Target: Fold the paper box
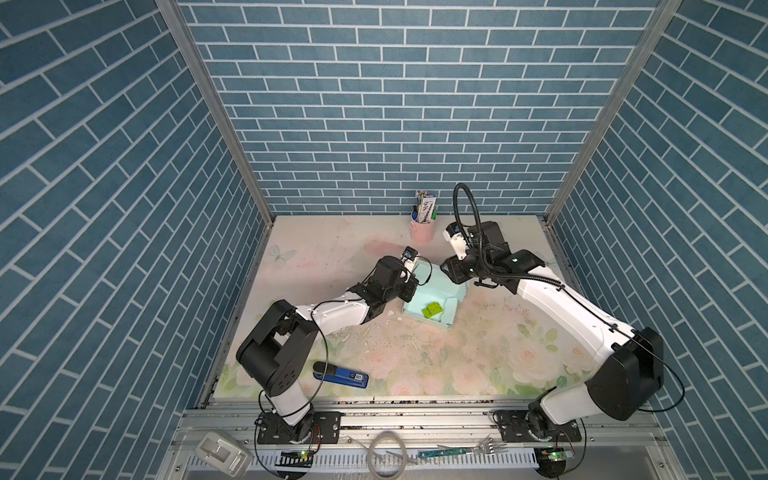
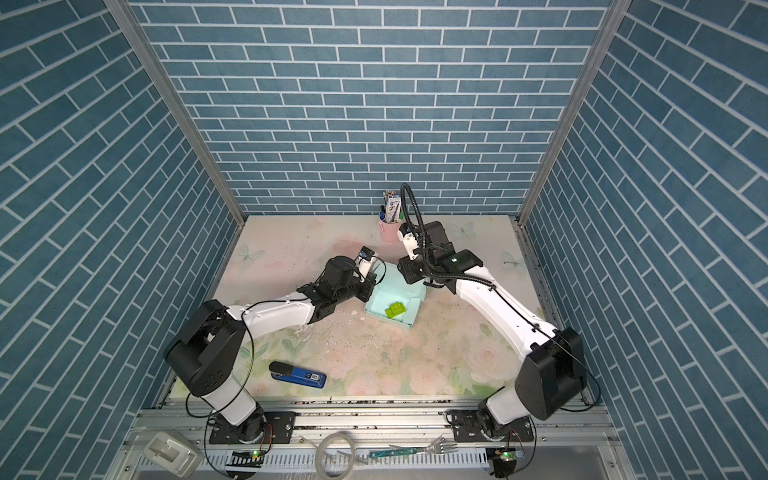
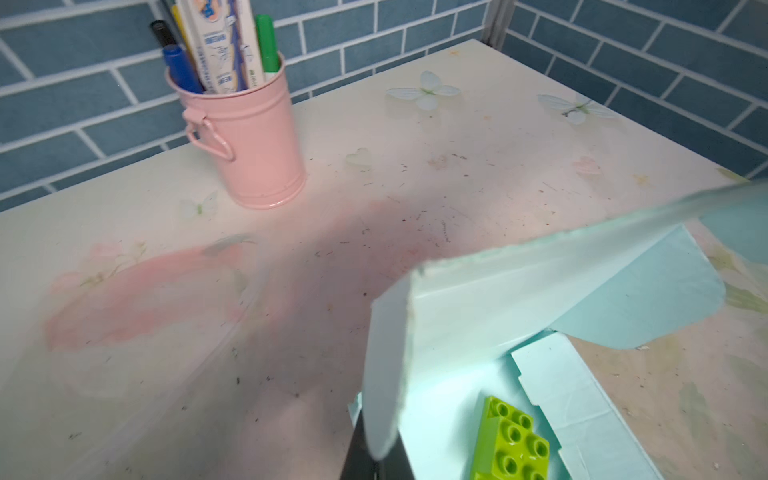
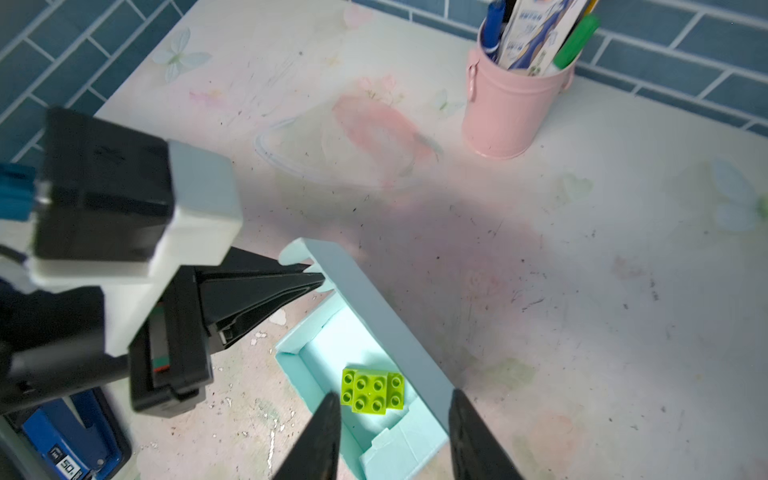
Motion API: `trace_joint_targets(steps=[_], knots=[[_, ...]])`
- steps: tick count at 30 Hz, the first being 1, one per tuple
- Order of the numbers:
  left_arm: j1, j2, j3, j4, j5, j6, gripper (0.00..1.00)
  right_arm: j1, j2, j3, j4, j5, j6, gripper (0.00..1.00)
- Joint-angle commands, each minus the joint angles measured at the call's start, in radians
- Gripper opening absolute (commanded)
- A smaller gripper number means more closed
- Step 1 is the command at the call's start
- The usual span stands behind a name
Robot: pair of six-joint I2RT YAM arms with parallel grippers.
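We have the paper box [image 1: 430, 291] walls up, lid unclosed; left gripper [image 4: 318, 277] jaws pinch its flap; right gripper [image 4: 393, 395] jaws apart.

Bright, even light is cast from above, and a soft shadow is thrown on the table [image 4: 457, 232]. In the left wrist view the near flap of the paper box [image 3: 519, 291] is blurred, while the background is kept sharp

Floral table [image 1: 478, 353] with paper box [image 1: 428, 291], stapler [image 1: 340, 375], pink cup [image 1: 422, 230]
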Motion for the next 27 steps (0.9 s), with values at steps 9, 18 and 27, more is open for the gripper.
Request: trace_joint_targets(steps=[9, 18, 27], knots=[[-0.023, -0.159, -0.167, 0.101, -0.237, -0.123, 0.00, -0.004, -0.275, -0.312, 0.314, 0.113, 0.050, 0.53], [-0.026, -0.186, -0.197, 0.103, -0.237, -0.130, 0.00, -0.014, -0.353, -0.519, 0.491, 0.022, 0.081, 0.56], [-0.031, -0.201, -0.193, 0.077, -0.237, -0.128, 0.00, -0.029, -0.296, -0.608, 0.658, -0.042, 0.096, 0.49]])
